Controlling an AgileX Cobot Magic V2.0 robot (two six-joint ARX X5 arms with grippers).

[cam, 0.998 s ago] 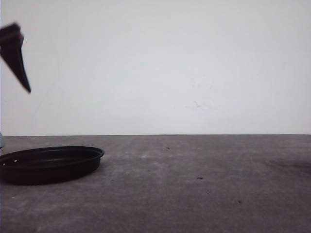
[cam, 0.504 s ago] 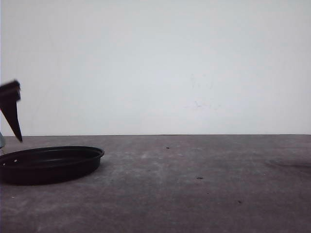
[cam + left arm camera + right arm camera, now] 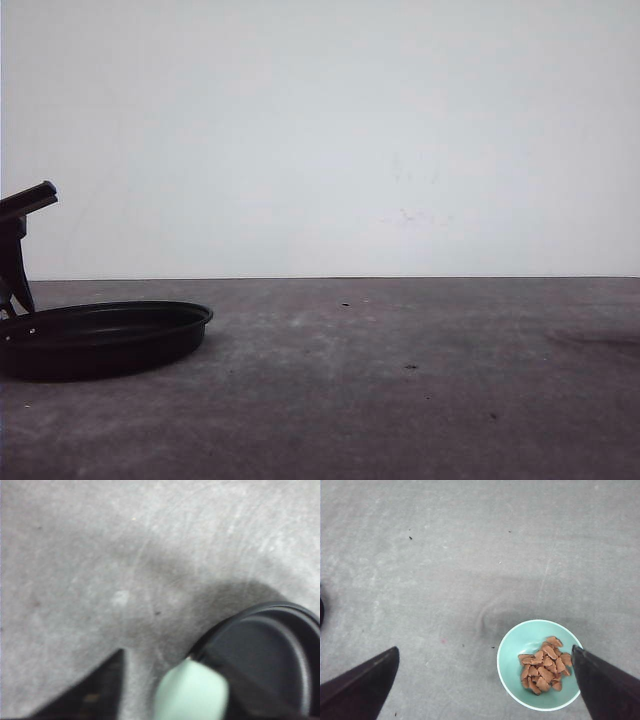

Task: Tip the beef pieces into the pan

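Observation:
The black pan (image 3: 100, 338) sits on the table at the far left of the front view. My left gripper (image 3: 16, 262) hangs just above its left rim. In the left wrist view the pan's rim (image 3: 270, 611) and its mint-green handle (image 3: 192, 692) lie close below. One dark finger (image 3: 90, 692) stands apart from the handle, so the gripper reads as open. The beef pieces (image 3: 543, 670) are heaped in a teal bowl (image 3: 512, 655). My right gripper (image 3: 485, 648) is open above the table, and one finger (image 3: 607, 687) overlaps the bowl's edge.
The grey, scuffed tabletop (image 3: 420, 380) stretches to the right of the pan, with a white wall behind it. Bare table (image 3: 445, 570) lies beyond the bowl in the right wrist view.
My left gripper has come down along the far left edge, from well above the pan to just over its rim. The pan has stayed put.

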